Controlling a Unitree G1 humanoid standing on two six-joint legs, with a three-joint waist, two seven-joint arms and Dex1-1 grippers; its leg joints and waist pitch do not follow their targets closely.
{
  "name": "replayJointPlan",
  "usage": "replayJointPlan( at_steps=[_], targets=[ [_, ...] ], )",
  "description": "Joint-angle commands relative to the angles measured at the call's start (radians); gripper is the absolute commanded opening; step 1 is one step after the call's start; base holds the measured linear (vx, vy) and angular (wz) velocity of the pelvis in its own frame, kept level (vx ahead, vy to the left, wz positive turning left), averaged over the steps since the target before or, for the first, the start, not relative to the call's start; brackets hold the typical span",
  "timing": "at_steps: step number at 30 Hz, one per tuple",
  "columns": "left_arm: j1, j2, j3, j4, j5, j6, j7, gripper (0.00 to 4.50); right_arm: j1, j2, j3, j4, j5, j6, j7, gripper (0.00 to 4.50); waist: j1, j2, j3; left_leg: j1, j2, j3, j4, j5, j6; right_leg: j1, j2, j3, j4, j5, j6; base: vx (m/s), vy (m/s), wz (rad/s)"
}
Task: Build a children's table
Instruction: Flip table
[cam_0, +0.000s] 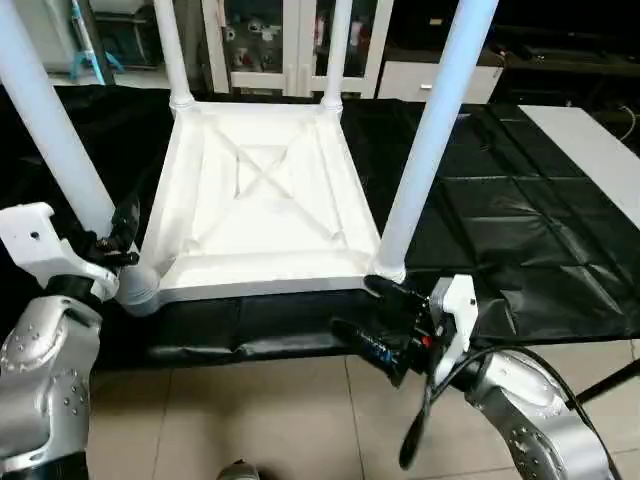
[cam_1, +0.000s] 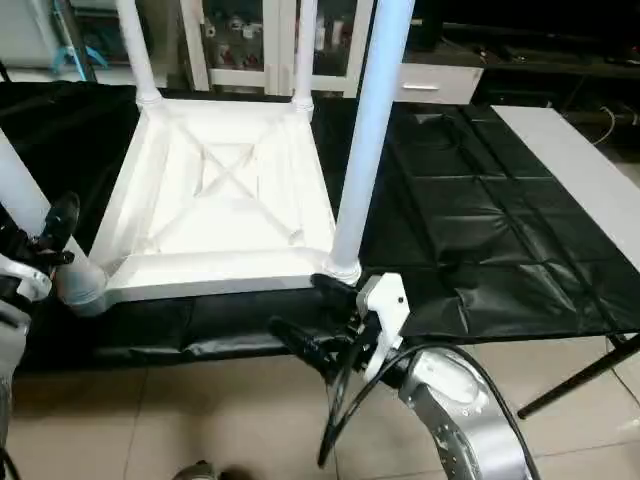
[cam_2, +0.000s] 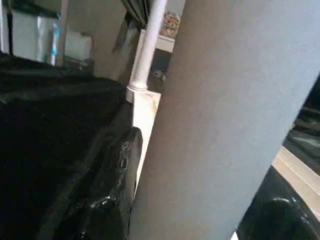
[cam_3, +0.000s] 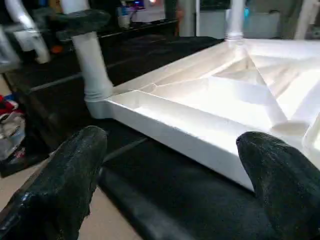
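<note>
The children's table (cam_0: 260, 285) lies upside down on the black cover, its ribbed X-braced underside facing up. All four white legs stand in the corner sockets: near-left leg (cam_0: 50, 130), near-right leg (cam_0: 430, 130), and two far legs (cam_0: 170, 50) (cam_0: 335, 50). My left gripper (cam_0: 118, 238) is around the near-left leg just above its socket (cam_0: 140, 290). In the left wrist view a black finger (cam_2: 115, 175) lies against that leg (cam_2: 220, 125). My right gripper (cam_0: 370, 312) stands open at the near-right corner, in front of the tabletop's edge (cam_3: 200, 140), holding nothing.
The black-covered work table (cam_0: 520, 200) reaches far to the right, with its front edge over a tiled floor (cam_0: 280, 420). A white surface (cam_0: 600, 150) lies at the far right. Cabinets (cam_0: 270, 40) stand behind. A black cable (cam_0: 420, 420) hangs from my right arm.
</note>
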Motion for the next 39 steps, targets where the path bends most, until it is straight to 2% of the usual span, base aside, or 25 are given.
replayJointPlan(
  at_steps=[1,4,7,8,10,11,14,16,18,19,20,22,24,25,26,27,29,31,33,34,35,36,39],
  targets=[
    [-0.037,-0.058,0.015,0.0,-0.167,0.029,0.002,2.19,-0.018,0.003,-0.025,0.026,-0.03,-0.007,-0.045,4.5,-0.002,0.006,-0.044,0.023,0.048,-0.014,-0.096,-0.218,-0.037,0.01,-0.059,0.037,-0.07,-0.013,-0.164,0.0,0.0,0.0],
    [-0.08,-0.098,0.02,-0.007,-0.223,0.053,0.014,2.19,-0.051,0.043,-0.062,0.069,-0.016,0.021,-0.111,4.5,0.0,0.008,-0.048,0.025,0.047,-0.01,-0.093,-0.186,-0.037,0.008,-0.056,0.037,-0.068,0.019,-0.168,0.0,0.0,0.0],
    [-0.11,-0.123,0.02,-0.014,-0.249,0.069,0.019,2.19,-0.063,0.053,-0.064,0.103,-0.01,0.059,-0.129,4.5,0.001,0.008,-0.05,0.022,0.048,-0.011,-0.093,-0.167,-0.035,0.012,-0.054,0.035,-0.065,0.052,-0.161,0.0,0.0,0.0],
    [-0.119,-0.128,0.017,-0.015,-0.252,0.072,0.016,2.19,-0.067,0.06,-0.066,0.112,0.003,0.073,-0.129,4.5,0.004,0.011,-0.051,0.026,0.047,-0.011,-0.091,-0.163,-0.037,0.011,-0.054,0.035,-0.065,0.059,-0.158,0.0,0.0,0.0],
    [-0.13,-0.134,0.011,-0.017,-0.251,0.079,0.017,2.19,-0.08,0.079,-0.075,0.128,0.026,0.101,-0.142,4.5,0.002,0.009,-0.051,0.019,0.045,-0.012,-0.092,-0.148,-0.036,0.017,-0.054,0.034,-0.064,0.092,-0.149,0.0,0.0,0.0],
    [-0.137,-0.141,-0.003,-0.02,-0.248,0.088,0.018,2.19,-0.118,0.127,-0.109,0.159,0.1,0.155,-0.169,4.5,-0.002,0.012,-0.053,0.021,0.044,-0.013,-0.091,-0.141,-0.038,0.016,-0.054,0.033,-0.062,0.109,-0.15,0.0,0.0,0.0],
    [-0.142,-0.149,-0.005,-0.019,-0.253,0.092,0.021,2.18,-0.152,0.153,-0.131,0.188,0.145,0.196,-0.183,4.5,-0.008,0.01,-0.056,0.021,0.044,-0.014,-0.088,-0.126,-0.033,0.019,-0.055,0.032,-0.058,0.132,-0.16,0.0,0.0,0.0],
    [-0.143,-0.15,-0.01,-0.02,-0.253,0.1,0.019,2.18,-0.187,0.185,-0.166,0.217,0.216,0.245,-0.187,4.5,-0.006,0.015,-0.059,0.022,0.043,-0.011,-0.083,-0.081,-0.027,0.018,-0.053,0.031,-0.052,0.189,-0.16,0.0,0.0,0.0],
    [-0.144,-0.151,-0.01,-0.022,-0.254,0.106,0.02,2.18,-0.218,0.208,-0.196,0.253,0.261,0.273,-0.19,4.5,-0.005,0.012,-0.063,0.021,0.042,-0.009,-0.078,-0.044,-0.024,0.02,-0.051,0.03,-0.049,0.236,-0.163,0.0,0.0,0.0],
    [-0.146,-0.151,-0.008,-0.023,-0.256,0.109,0.021,2.18,-0.248,0.228,-0.225,0.289,0.304,0.293,-0.195,4.5,-0.004,0.015,-0.065,0.019,0.04,-0.01,-0.076,-0.019,-0.022,0.021,-0.051,0.029,-0.044,0.263,-0.168,0.0,0.0,0.0],
    [-0.146,-0.151,-0.006,-0.023,-0.257,0.11,0.023,2.18,-0.263,0.235,-0.236,0.311,0.314,0.296,-0.197,4.5,-0.003,0.014,-0.066,0.02,0.039,-0.008,-0.074,-0.013,-0.021,0.02,-0.05,0.028,-0.045,0.273,-0.169,0.0,0.0,0.0],
    [-0.15,-0.149,0.002,-0.023,-0.258,0.118,0.022,2.18,-0.337,0.271,-0.297,0.406,0.37,0.321,-0.203,4.5,-0.004,0.014,-0.069,0.018,0.039,-0.006,-0.073,-0.008,-0.023,0.018,-0.05,0.027,-0.039,0.284,-0.183,0.0,0.0,0.0],
    [-0.151,-0.146,0.005,-0.024,-0.261,0.121,0.024,2.18,-0.396,0.29,-0.332,0.483,0.387,0.316,-0.223,4.5,-0.005,0.016,-0.067,0.02,0.04,-0.005,-0.073,-0.015,-0.031,0.014,-0.049,0.026,-0.04,0.269,-0.188,0.0,0.0,0.0],
    [-0.151,-0.146,0.005,-0.024,-0.261,0.121,0.024,2.18,-0.398,0.291,-0.333,0.486,0.388,0.316,-0.224,4.5,-0.003,0.018,-0.067,0.02,0.041,-0.004,-0.075,-0.025,-0.036,0.014,-0.05,0.026,-0.042,0.256,-0.185,0.0,0.0,0.0],
    [-0.15,-0.144,0.005,-0.026,-0.262,0.122,0.024,2.18,-0.434,0.3,-0.351,0.533,0.396,0.31,-0.229,4.5,-0.002,0.014,-0.066,0.019,0.041,-0.003,-0.076,-0.031,-0.037,0.016,-0.051,0.026,-0.043,0.25,-0.182,0.0,0.0,0.0],
    [-0.149,-0.142,0.007,-0.029,-0.265,0.124,0.024,2.18,-0.475,0.308,-0.369,0.59,0.4,0.3,-0.234,4.5,-0.003,0.016,-0.066,0.018,0.041,-0.005,-0.079,-0.052,-0.045,0.017,-0.053,0.024,-0.042,0.222,-0.185,0.0,0.0,0.0],
    [-0.146,-0.143,0.009,-0.036,-0.268,0.127,0.025,2.18,-0.541,0.315,-0.388,0.684,0.396,0.273,-0.231,4.5,-0.006,0.017,-0.064,0.018,0.043,-0.003,-0.082,-0.082,-0.063,0.014,-0.054,0.025,-0.044,0.176,-0.184,0.0,0.0,0.0],
    [-0.144,-0.146,0.01,-0.039,-0.271,0.128,0.028,2.18,-0.576,0.319,-0.401,0.736,0.396,0.257,-0.235,4.5,-0.002,0.017,-0.065,0.02,0.044,-0.003,-0.083,-0.085,-0.068,0.013,-0.054,0.024,-0.045,0.174,-0.178,0.0,0.0,0.0],
    [-0.137,-0.145,0.006,-0.046,-0.267,0.13,0.025,2.18,-0.625,0.323,-0.427,0.809,0.401,0.228,-0.246,4.5,-0.001,0.014,-0.066,0.019,0.044,-0.002,-0.083,-0.084,-0.065,0.013,-0.055,0.024,-0.044,0.176,-0.182,0.0,0.0,0.0],
    [-0.134,-0.147,0.005,-0.052,-0.267,0.133,0.027,2.18,-0.671,0.328,-0.464,0.878,0.415,0.201,-0.264,4.5,-0.001,0.014,-0.066,0.019,0.044,-0.001,-0.083,-0.09,-0.065,0.012,-0.056,0.025,-0.044,0.168,-0.182,0.0,0.0,0.0],
    [-0.132,-0.148,0.006,-0.054,-0.267,0.133,0.027,2.18,-0.691,0.328,-0.472,0.905,0.413,0.186,-0.27,4.5,-0.002,0.015,-0.066,0.019,0.044,-0.001,-0.084,-0.092,-0.066,0.012,-0.056,0.024,-0.044,0.164,-0.184,0.0,0.0,0.0],
    [-0.132,-0.148,0.008,-0.056,-0.268,0.134,0.028,2.18,-0.71,0.329,-0.481,0.931,0.411,0.175,-0.273,4.5,0.0,0.011,-0.068,0.019,0.045,0.0,-0.082,-0.084,-0.064,0.012,-0.056,0.024,-0.043,0.169,-0.186,0.0,0.0,0.0],
    [-0.13,-0.146,0.009,-0.062,-0.27,0.137,0.028,2.18,-0.76,0.333,-0.509,1.001,0.409,0.133,-0.287,4.5,0.0,0.013,-0.067,0.017,0.043,0.001,-0.082,-0.072,-0.054,0.012,-0.055,0.023,-0.042,0.177,-0.181,0.0,0.0,0.0]
  ],
)
